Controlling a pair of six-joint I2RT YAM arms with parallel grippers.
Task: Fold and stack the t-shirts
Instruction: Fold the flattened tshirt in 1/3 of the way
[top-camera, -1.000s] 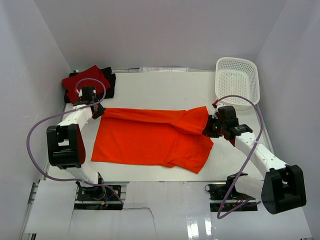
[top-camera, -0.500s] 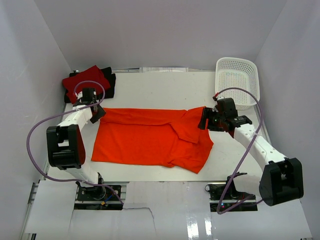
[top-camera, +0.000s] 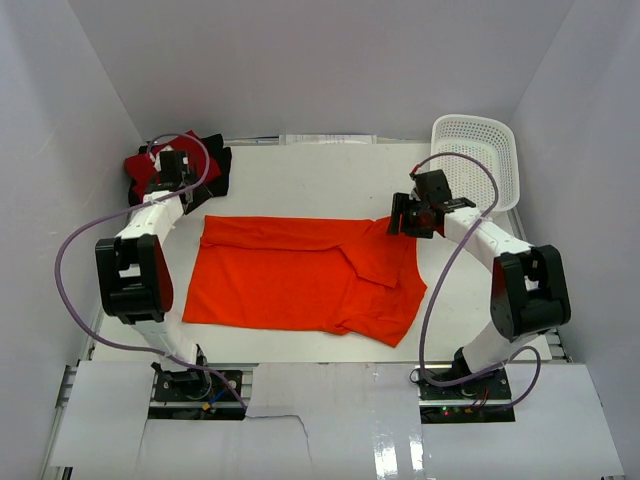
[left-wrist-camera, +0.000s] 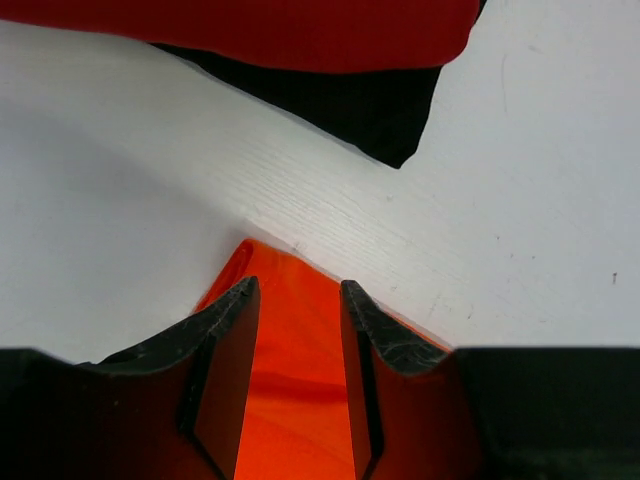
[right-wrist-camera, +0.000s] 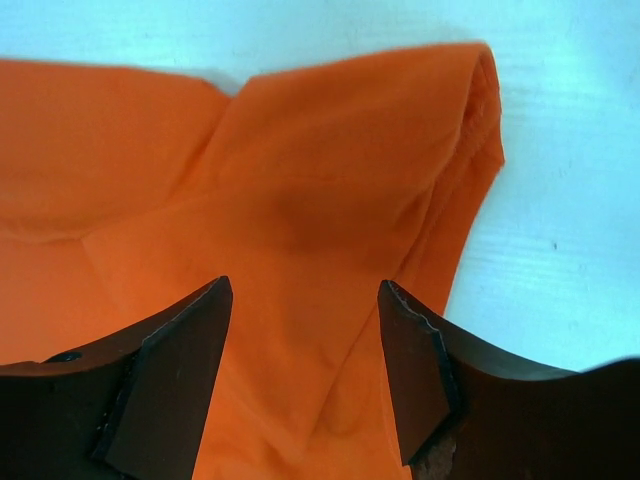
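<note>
The bright orange t-shirt (top-camera: 300, 275) lies flat mid-table, its far part folded over toward me. My left gripper (top-camera: 193, 200) hovers open over the shirt's far left corner (left-wrist-camera: 285, 270), with nothing pinched between its fingers (left-wrist-camera: 235, 330). My right gripper (top-camera: 400, 220) hangs open above the shirt's far right sleeve (right-wrist-camera: 400, 150), cloth showing below the gap. The crimson red t-shirt (top-camera: 150, 162) rests folded on the black t-shirt (top-camera: 215, 165) at the far left corner; the left wrist view shows both, red (left-wrist-camera: 300, 30) over black (left-wrist-camera: 370, 110).
A white perforated basket (top-camera: 475, 160) stands at the far right corner, just behind my right arm. White walls close in the table on three sides. Purple cables loop beside both arms.
Both grippers have opened and let go of the orange shirt's far edge, then drawn back toward the far side. The shirt's folded edge now lies flat on the table.
</note>
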